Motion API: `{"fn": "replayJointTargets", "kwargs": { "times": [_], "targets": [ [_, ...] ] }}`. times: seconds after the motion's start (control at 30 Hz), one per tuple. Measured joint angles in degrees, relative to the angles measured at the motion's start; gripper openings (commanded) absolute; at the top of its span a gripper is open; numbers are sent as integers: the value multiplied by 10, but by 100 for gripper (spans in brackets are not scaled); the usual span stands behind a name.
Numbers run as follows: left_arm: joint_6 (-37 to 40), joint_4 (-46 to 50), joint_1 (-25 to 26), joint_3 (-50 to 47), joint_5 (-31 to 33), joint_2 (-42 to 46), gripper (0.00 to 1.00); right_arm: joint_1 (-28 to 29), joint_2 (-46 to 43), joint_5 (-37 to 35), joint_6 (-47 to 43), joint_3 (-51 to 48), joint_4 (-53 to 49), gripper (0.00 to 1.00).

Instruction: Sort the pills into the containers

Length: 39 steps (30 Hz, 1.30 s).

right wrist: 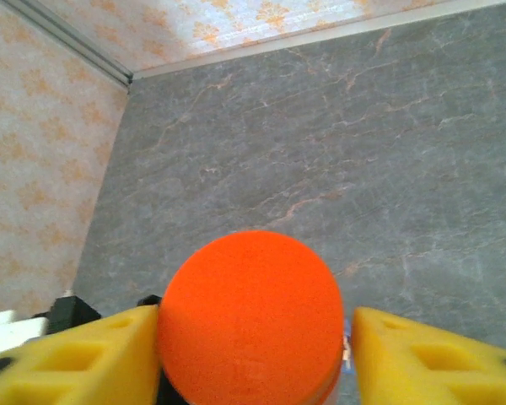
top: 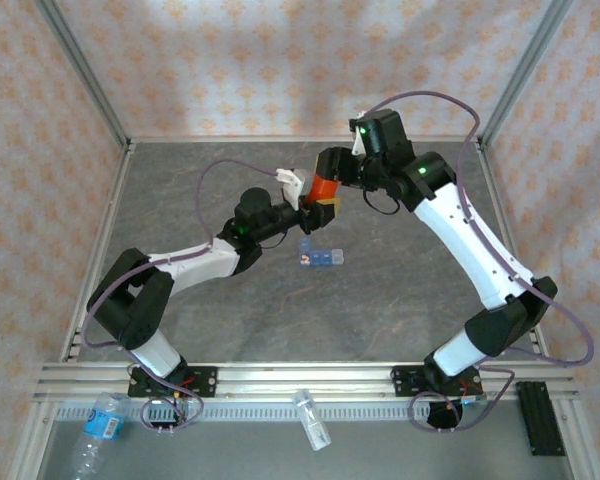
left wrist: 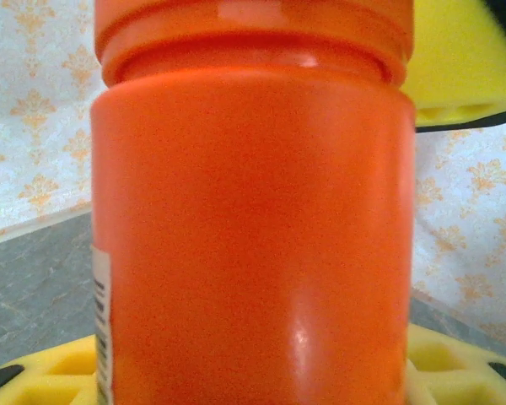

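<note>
Orange plastic vial (top: 323,188) hangs above the grey counter (top: 230,310), pinched around its body by the left fingers (left wrist: 55,371), whose yellow pads press its lower sides. The right fingers (right wrist: 422,359) stand spread on either side of the vial's cap (right wrist: 251,312), with a clear gap on one side. The blue containers (top: 321,257) lie flat on the counter, just nearer the arm bases than the vial and apart from both sets of fingers.
</note>
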State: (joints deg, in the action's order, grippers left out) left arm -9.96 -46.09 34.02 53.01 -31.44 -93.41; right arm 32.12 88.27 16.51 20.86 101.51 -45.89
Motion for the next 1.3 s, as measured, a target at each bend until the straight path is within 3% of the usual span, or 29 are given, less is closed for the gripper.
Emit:
{"fn": "replayJointTargets", "kwargs": {
  "times": [0.1, 0.23, 0.63, 1.3],
  "targets": [
    [0, -11, 0, 2, 0, 0, 0, -11, -1, 11, -7, 7, -5, 88],
    [-1, -29, 0, 2, -2, 0, 0, -47, -18, 47, -30, 9, -6, 89],
    [-54, -130, -12, -2, -92, -4, 0, -69, -17, 181, -196, 140, -100, 88],
    [-76, -135, -12, -2, -136, -17, 0, -68, 32, 238, -227, 151, -146, 76]
  ]
}}
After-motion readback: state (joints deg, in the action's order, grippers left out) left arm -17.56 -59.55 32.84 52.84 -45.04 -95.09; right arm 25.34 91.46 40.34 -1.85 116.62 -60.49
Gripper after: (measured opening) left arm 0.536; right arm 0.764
